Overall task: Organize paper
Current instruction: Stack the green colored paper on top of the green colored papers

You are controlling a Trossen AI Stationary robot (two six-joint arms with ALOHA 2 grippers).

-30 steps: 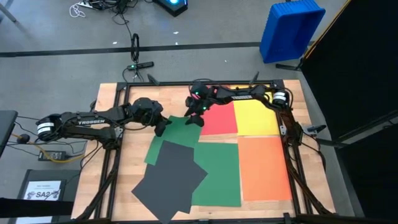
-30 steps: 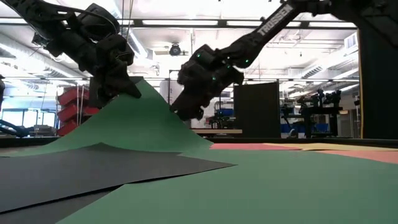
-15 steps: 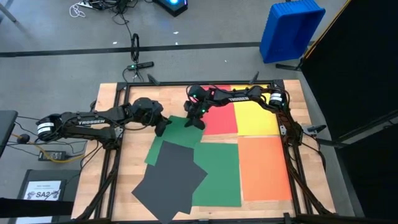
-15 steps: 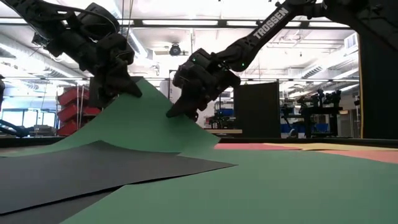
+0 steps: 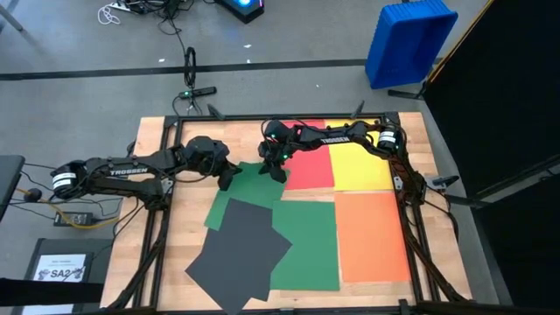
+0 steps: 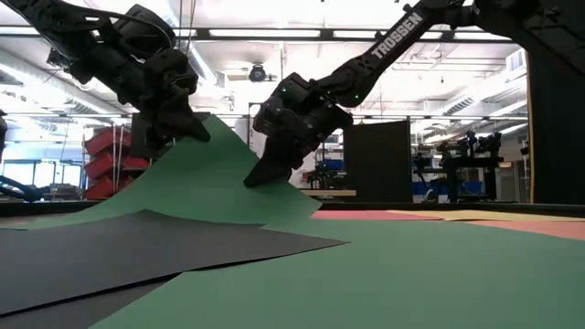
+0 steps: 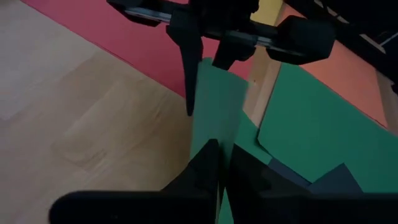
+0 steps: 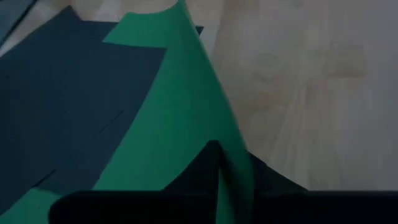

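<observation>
A green sheet of paper [image 5: 249, 188] lies askew at the table's far middle, its far edge raised. Its near part is tucked under a dark grey sheet [image 5: 238, 254]. My left gripper [image 5: 229, 178] is shut on the raised far left corner. My right gripper [image 5: 276, 173] is shut on the far right edge, lower down. A second green sheet [image 5: 308, 241] and red [image 5: 308, 168], yellow [image 5: 359, 166] and orange [image 5: 372, 236] sheets lie flat to the right. My left gripper pinches the green sheet's far left corner [image 7: 211, 134] between its two fingers, slanting down from the table's left. That corner is the sheet's highest point [image 6: 208, 121], lifted clear of the table. My right gripper pinches the green sheet's far edge near its right corner [image 8: 231, 155] between its two fingers, slanting down from the table's far right. The edge [image 6: 267, 183] slopes down from the left gripper's hold through this one to the table.
Bare wood [image 5: 171, 236] shows along the table's left side and far edge. A black frame rail [image 5: 411, 219] runs along the right edge. A blue bin [image 5: 407, 39] stands on the floor beyond the table, and a small white printed sheet [image 5: 61, 267] lies off its left side.
My right gripper has come down a little onto the green sheet's raised far edge and shut on it. My left gripper has kept the corner lifted, and the sheet has held its arched shape.
</observation>
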